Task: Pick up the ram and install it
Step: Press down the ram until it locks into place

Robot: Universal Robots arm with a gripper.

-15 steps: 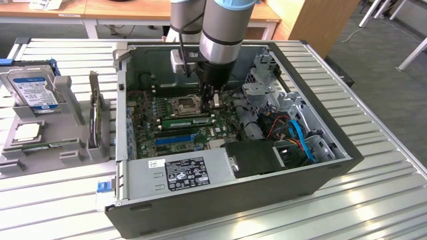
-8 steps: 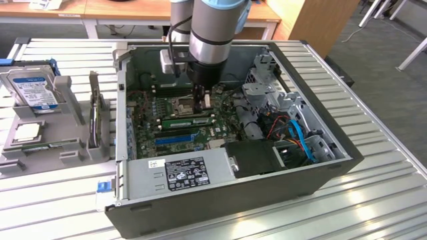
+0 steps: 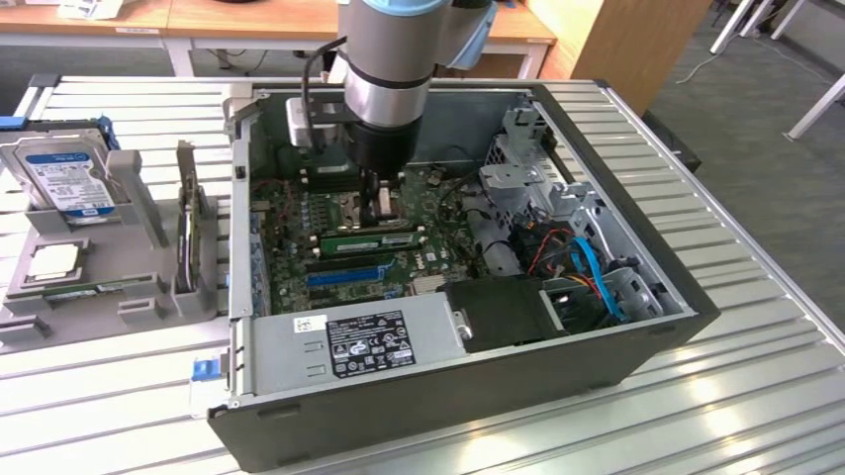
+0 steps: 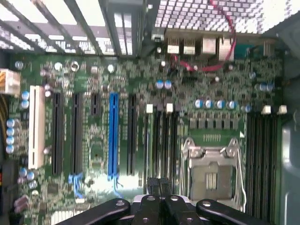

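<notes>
In the exterior view a ram, a long green stick, lies seated across the motherboard inside the open computer case. My gripper hangs straight down from the arm just behind that stick, low over the board. In the wrist view the gripper is shut, its two black fingertips pressed together with nothing between them, above the black memory slots beside the processor socket. A second green stick rests in the grey holder outside the case.
The grey holder at the exterior view's left also carries a blue-labelled hard drive and a dark expansion card. A power supply, drive cage and blue and red cables crowd the case.
</notes>
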